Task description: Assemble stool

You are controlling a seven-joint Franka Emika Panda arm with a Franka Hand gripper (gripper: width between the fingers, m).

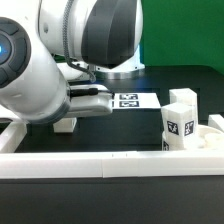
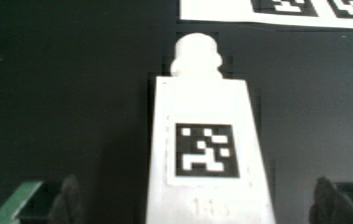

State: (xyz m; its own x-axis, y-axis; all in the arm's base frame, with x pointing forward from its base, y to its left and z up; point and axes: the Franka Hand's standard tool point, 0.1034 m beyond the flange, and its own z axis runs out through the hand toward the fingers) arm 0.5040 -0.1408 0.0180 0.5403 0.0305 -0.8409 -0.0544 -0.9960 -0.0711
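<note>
Black table (image 1: 130, 135), open gripper (image 2: 194, 200) astride tagged leg (image 2: 203, 130) (apparently untouched)

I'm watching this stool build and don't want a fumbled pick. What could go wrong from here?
1. The open hand straddles the leg without gripping it; closing off-centre could skew the leg or push it away.
2. In the exterior view the arm hides most of the leg being picked, so a slip might only show in the wrist view.
3. The marker board lies just beyond the leg's tip; a shoved leg might slide onto it.
</note>
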